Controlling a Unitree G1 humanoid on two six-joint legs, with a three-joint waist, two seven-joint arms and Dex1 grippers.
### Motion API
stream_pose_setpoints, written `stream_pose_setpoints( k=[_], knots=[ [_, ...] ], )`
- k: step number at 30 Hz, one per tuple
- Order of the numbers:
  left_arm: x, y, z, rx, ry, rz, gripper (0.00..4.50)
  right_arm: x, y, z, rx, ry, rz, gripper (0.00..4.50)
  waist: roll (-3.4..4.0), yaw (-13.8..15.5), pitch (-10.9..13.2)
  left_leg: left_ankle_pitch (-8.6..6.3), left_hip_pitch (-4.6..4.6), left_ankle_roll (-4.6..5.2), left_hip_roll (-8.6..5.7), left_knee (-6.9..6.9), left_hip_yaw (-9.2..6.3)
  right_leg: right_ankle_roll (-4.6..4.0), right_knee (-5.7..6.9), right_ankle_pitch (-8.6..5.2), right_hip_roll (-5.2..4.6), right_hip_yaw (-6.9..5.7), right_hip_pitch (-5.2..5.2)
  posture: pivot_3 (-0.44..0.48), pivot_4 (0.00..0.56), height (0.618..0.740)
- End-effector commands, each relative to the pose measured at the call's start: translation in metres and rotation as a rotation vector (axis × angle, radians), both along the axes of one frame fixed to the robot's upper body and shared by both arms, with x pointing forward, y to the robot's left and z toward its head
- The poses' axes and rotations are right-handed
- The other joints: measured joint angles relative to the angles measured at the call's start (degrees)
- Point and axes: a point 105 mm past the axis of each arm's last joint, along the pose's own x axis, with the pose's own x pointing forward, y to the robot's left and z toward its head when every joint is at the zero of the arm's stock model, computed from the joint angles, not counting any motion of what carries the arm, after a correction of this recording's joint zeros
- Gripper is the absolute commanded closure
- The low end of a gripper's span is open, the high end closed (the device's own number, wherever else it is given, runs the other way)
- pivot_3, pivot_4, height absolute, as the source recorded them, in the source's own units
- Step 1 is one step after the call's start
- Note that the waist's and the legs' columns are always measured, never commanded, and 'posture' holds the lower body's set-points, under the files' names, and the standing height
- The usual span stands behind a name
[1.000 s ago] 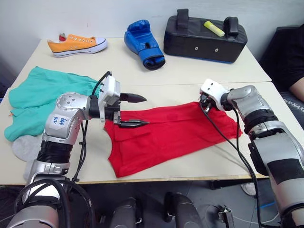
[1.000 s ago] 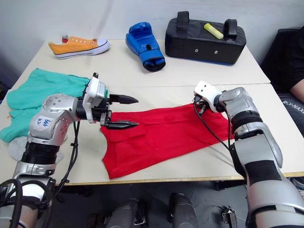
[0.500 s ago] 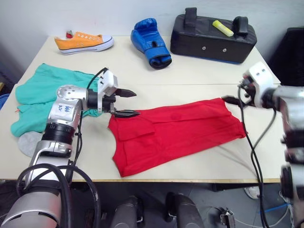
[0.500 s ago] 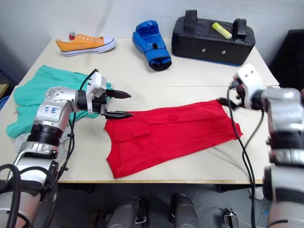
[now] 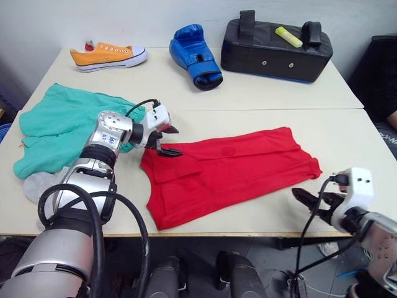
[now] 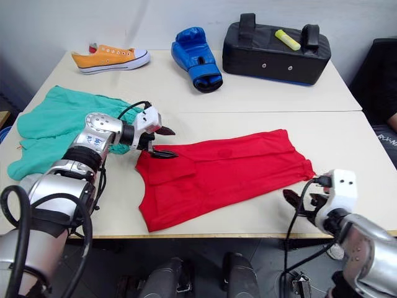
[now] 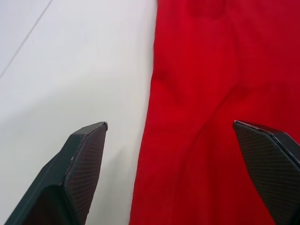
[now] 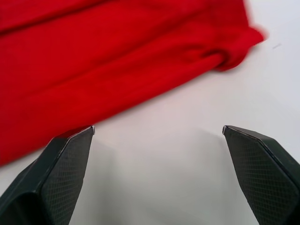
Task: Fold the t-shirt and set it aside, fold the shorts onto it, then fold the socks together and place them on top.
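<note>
T-shirt [image 5: 229, 175] partly folded, flat mid-counter [image 5: 267, 99], both grippers apart and empty
Left gripper [image 5: 166, 141] sits at its left edge; right gripper [image 5: 308, 200] hangs off its lower right corner. Thin, limp, light cloth, likely to sag and slide: pinch edges or corners

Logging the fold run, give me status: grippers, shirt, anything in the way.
Left gripper open at t-shirt edge. Right gripper open, off the cloth. T-shirt partly folded, flat on table. Nothing blocking.
</note>
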Motion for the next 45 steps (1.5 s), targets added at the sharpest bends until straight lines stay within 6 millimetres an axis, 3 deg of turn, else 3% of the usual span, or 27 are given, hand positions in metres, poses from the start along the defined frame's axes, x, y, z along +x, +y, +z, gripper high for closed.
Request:
stream_pose_setpoints(
  k=[1,3,7,8,10,18,20,21,26,32,36,42,45],
  knots=[
    [0.007,-0.002,0.012,0.016,-0.053,0.022,0.00,0.011,0.006,0.008,0.013,-0.035,-0.033,0.03,0.00,0.0,0.0,0.02,-0.09,0.03,-0.01,0.01,0.01,0.00,0.03,0.00,-0.01,0.01,-0.10,0.000,0.150,0.740],
    [0.008,-0.002,0.007,0.043,-0.053,0.038,0.00,0.020,0.011,0.006,0.049,-0.024,-0.046,0.03,0.00,0.0,0.0,0.10,-0.37,0.05,-0.05,0.03,0.02,0.02,0.15,0.01,-0.01,0.02,-0.41,0.000,0.150,0.740],
    [0.008,0.000,-0.004,0.077,-0.033,0.053,0.86,0.033,0.015,-0.004,0.099,0.006,-0.065,0.00,-0.13,-0.1,-0.1,0.13,-0.46,0.03,-0.05,0.01,0.06,0.02,0.20,0.01,0.15,0.01,-0.49,0.000,0.150,0.740],
    [0.007,0.001,-0.006,0.086,-0.027,0.049,1.22,0.034,0.014,-0.007,0.101,0.017,-0.073,0.19,-0.22,-0.2,-0.1,0.13,-0.45,0.03,-0.05,0.01,0.06,0.02,0.20,0.01,0.19,0.01,-0.48,0.000,0.150,0.740],
    [0.004,0.004,-0.013,0.106,-0.008,0.039,1.86,0.038,0.012,-0.015,0.094,0.042,-0.089,0.66,-0.49,-0.3,-0.3,0.13,-0.44,0.07,-0.07,0.01,0.10,0.04,0.18,0.03,0.18,0.02,-0.46,0.000,0.150,0.740],
    [-0.003,0.008,-0.019,0.093,0.040,0.013,4.46,0.046,0.013,-0.014,0.071,0.027,-0.060,3.59,-0.87,-1.4,-0.5,0.17,-0.37,0.08,-0.07,0.02,0.08,0.05,0.11,0.04,-0.09,0.08,-0.45,0.000,0.150,0.740],
    [-0.007,0.010,-0.022,0.086,0.080,-0.002,4.50,0.052,0.011,-0.013,0.030,0.020,-0.035,4.33,-0.87,-1.6,-0.5,0.17,-0.36,0.08,-0.06,0.02,0.09,0.05,0.14,0.04,-0.07,0.08,-0.46,0.000,0.150,0.740],
    [-0.011,0.013,-0.025,0.087,0.111,-0.016,4.50,0.056,0.010,-0.011,0.014,0.014,-0.022,4.45,-0.87,-1.7,-0.5,0.17,-0.36,0.08,-0.06,0.02,0.09,0.05,0.14,0.04,-0.06,0.08,-0.46,0.000,0.150,0.740],
    [-0.028,0.028,-0.034,0.078,0.222,-0.074,4.50,0.085,0.005,0.001,-0.074,-0.026,0.053,4.45,-0.86,-2.2,-0.5,0.17,-0.32,0.07,-0.04,0.01,0.14,0.03,0.14,0.03,-0.03,0.11,-0.46,0.000,0.150,0.740],
    [-0.048,0.034,-0.032,-0.048,0.301,-0.119,4.50,0.135,0.008,0.017,-0.152,-0.056,0.159,4.45,-0.85,-3.0,-0.5,0.22,-0.27,0.00,0.00,-0.03,0.27,0.01,0.30,0.02,0.00,0.18,-0.48,0.000,0.150,0.740],
    [-0.071,0.026,-0.030,-0.162,0.326,-0.079,4.50,0.163,0.019,0.017,-0.204,-0.048,0.238,4.45,-0.83,-3.7,-0.5,0.27,-0.25,-0.05,0.05,-0.08,0.35,0.00,0.29,0.00,0.06,0.25,-0.47,0.000,0.150,0.740],
    [-0.114,0.010,-0.037,-0.295,0.333,0.119,4.50,0.196,0.034,0.020,-0.278,-0.061,0.293,4.45,-0.83,-4.0,-0.5,0.32,-0.15,-0.04,0.05,-0.06,0.33,0.04,0.25,0.02,0.04,0.35,-0.32,0.000,0.150,0.740],
    [-0.133,0.001,-0.043,-0.336,0.342,0.192,4.50,0.204,0.040,0.026,-0.292,-0.085,0.305,4.45,-0.81,-4.1,-0.5,0.30,0.57,-0.07,0.05,-0.35,0.32,0.04,0.04,0.01,0.03,0.39,0.42,0.000,0.150,0.740]
  ],
)
